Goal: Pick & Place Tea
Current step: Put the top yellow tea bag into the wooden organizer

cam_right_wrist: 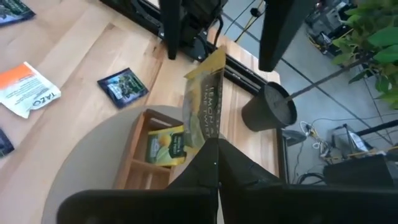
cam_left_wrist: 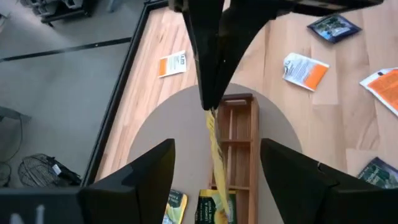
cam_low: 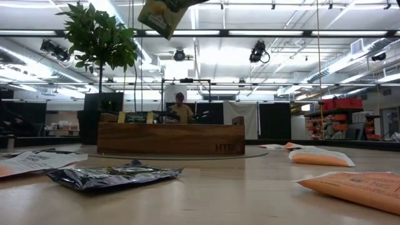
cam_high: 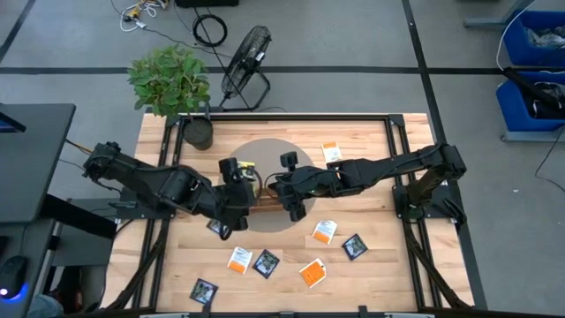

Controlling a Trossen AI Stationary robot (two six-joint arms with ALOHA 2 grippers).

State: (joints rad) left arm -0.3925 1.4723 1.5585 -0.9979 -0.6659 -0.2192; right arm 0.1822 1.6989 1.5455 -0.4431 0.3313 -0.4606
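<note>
A yellow-green tea sachet hangs high above the long wooden tray, with my right gripper shut on it. My left gripper is open. Its two fingers stand on either side of the same sachet without touching it. One more yellow sachet stands in the tray's end compartment, and another is on the mat beyond the tray. The tray rests on a grey round mat in the table's middle. In the low view the held sachet shows at the top, well above the tray. My right gripper pinches the yellow-green sachet by one edge between its two shut fingers. The fingers slant downward from the table's right side. The sachet sticks out past the fingertips, tilted, clear of the tray and the table.
Orange-and-white sachets and dark navy sachets lie loose on the near half of the table, and one orange sachet lies at the far right. A potted plant stands at the far left corner.
</note>
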